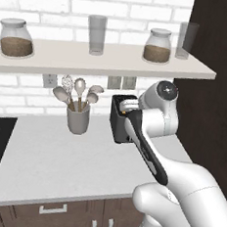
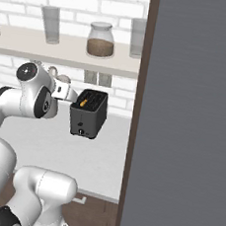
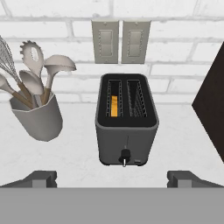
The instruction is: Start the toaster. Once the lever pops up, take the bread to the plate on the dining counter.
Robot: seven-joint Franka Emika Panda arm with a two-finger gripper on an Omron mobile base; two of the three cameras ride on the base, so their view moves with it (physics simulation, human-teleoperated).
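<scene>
The toaster (image 3: pixel 126 119) sits on the light grey worktop (image 1: pixel 56 164) near the brick back wall, straight ahead of the gripper (image 3: pixel 112 177) and apart from it. The fingers (image 3: pixel 41 178) stand wide apart with nothing between them, and the toaster's narrow front face lies centred in the gap. Its long axis runs away from the hand toward the wall, so both slots point lengthwise along the approach. The small round knob (image 3: pixel 125 155) sits low on that near face, at the bottom of a thin vertical track; it looks like the part to press, though the lever itself is too small to make out.

The bread (image 3: pixel 114 106) is down in the left slot, with just an orange-yellow edge visible. The toaster is a boxy dark grey shell, smooth, with rounded corners. A grey utensil cup (image 3: pixel 38 117) with spoons and a whisk stands to the toaster's left, well clear of it. Two wall switch plates (image 3: pixel 120 41) are above the toaster.

Starting the toaster is not yet done, as I judge.
</scene>
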